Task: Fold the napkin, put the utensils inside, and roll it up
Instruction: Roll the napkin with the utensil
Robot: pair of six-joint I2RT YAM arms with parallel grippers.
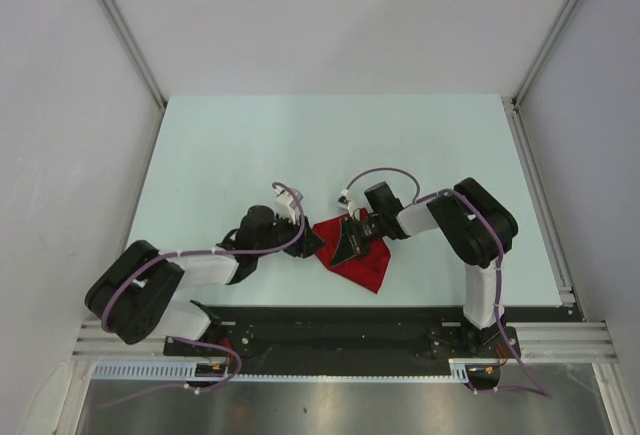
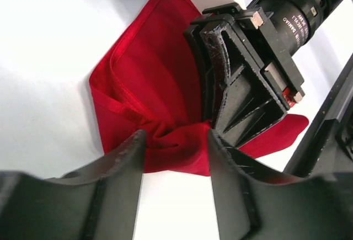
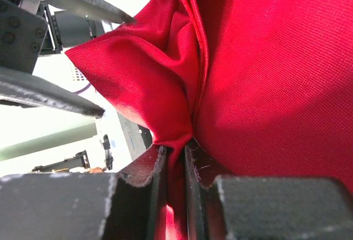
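Observation:
The red napkin (image 1: 362,260) lies bunched and partly folded on the pale table, near its front edge. My right gripper (image 1: 345,243) sits over the napkin's left part and is shut on a raised fold of the cloth (image 3: 175,157). The cloth fills most of the right wrist view (image 3: 265,74). My left gripper (image 1: 312,243) is open at the napkin's left edge. Its fingertips (image 2: 138,143) stand either side of a bunched corner of the napkin (image 2: 171,149) without closing on it. The right gripper (image 2: 242,80) shows close in front of the left one. The orange spoon is not in view.
The pale green table (image 1: 300,145) stretches behind the arms. White walls (image 1: 60,105) enclose it on three sides. A black rail (image 1: 340,320) with the arm bases runs along the near edge. The two grippers are almost touching over the napkin.

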